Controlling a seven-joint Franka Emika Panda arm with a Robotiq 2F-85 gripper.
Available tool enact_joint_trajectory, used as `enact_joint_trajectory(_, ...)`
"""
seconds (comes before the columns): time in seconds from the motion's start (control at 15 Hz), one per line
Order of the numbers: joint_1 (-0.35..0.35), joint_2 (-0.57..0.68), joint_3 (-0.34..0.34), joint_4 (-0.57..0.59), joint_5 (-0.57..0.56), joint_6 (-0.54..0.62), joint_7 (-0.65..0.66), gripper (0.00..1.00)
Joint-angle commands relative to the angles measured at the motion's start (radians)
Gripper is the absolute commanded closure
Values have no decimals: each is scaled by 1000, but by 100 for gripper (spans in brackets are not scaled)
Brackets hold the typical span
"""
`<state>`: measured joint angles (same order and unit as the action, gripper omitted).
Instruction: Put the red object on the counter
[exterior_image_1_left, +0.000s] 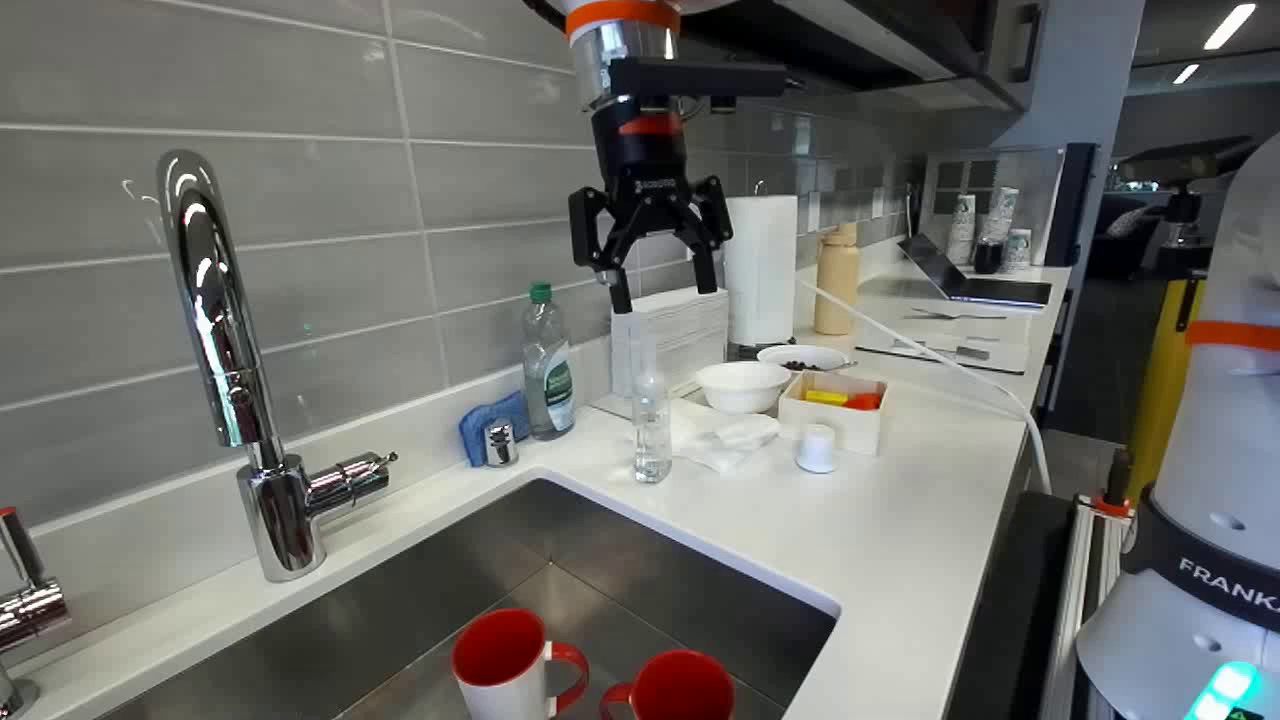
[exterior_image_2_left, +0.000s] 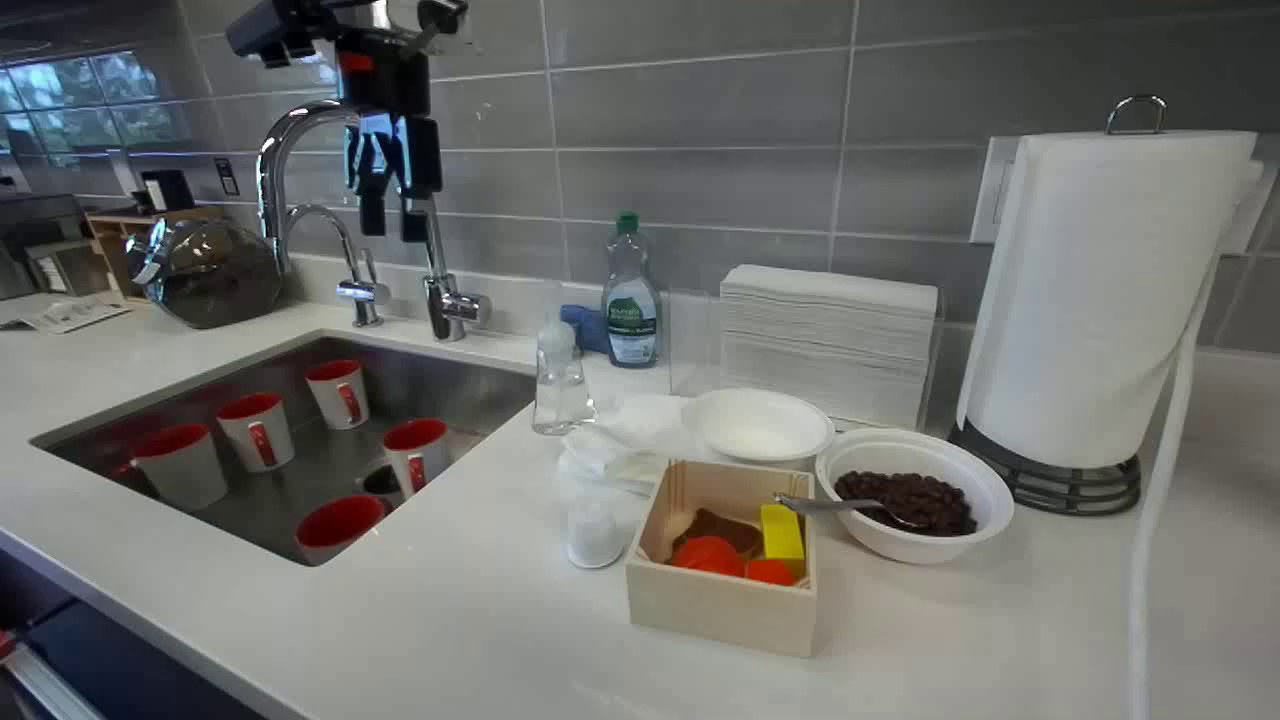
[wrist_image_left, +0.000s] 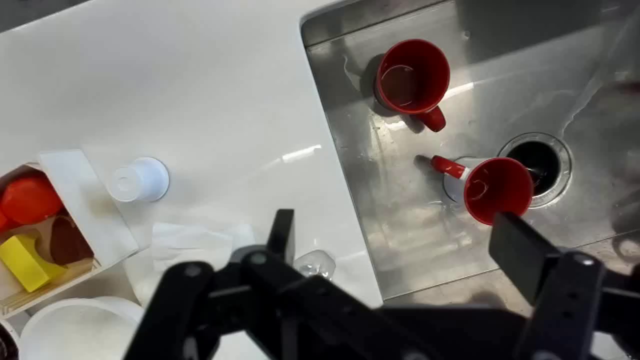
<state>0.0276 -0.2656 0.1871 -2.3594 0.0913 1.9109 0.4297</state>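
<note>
The red object (exterior_image_2_left: 708, 555), a roundish red-orange item, lies in the open wooden box (exterior_image_2_left: 720, 610) on the white counter (exterior_image_2_left: 450, 630). A smaller red-orange piece (exterior_image_2_left: 770, 572) lies beside it. The red object also shows in the wrist view (wrist_image_left: 31, 200) at the left edge; in an exterior view the box wall partly hides the red (exterior_image_1_left: 863, 401). My gripper (exterior_image_1_left: 664, 298) is open and empty, high above the sink's edge near the clear bottle. It also shows in an exterior view (exterior_image_2_left: 393, 230) and in the wrist view (wrist_image_left: 395, 232), away from the box.
A yellow block (exterior_image_2_left: 782, 540) and a brown piece share the box. A white cup (exterior_image_1_left: 816, 448), clear bottle (exterior_image_1_left: 652, 430), bowls (exterior_image_1_left: 742, 386) and soap bottle (exterior_image_1_left: 548, 365) stand around it. The sink (wrist_image_left: 410, 210) holds several red-and-white mugs. A tall faucet (exterior_image_1_left: 215, 300) rises behind.
</note>
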Motion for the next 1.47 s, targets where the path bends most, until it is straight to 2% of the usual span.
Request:
enact_joint_trajectory(0.0, 14, 1, -14, 2, -4, -1, 3, 0)
enact_joint_trajectory(0.27, 14, 1, -14, 2, -4, -1, 3, 0)
enact_joint_trajectory(0.47, -12, -22, -35, -12, -38, 7, 25, 0)
enact_joint_trajectory(0.73, -61, -49, -102, -5, -56, 0, 28, 0)
enact_joint_trajectory(1.13, -169, -84, -218, -11, -97, 13, 12, 0)
enact_joint_trajectory(1.27, -209, -93, -254, -27, -114, 40, 9, 0)
enact_joint_trajectory(1.4, -244, -89, -296, -62, -117, 121, -16, 0)
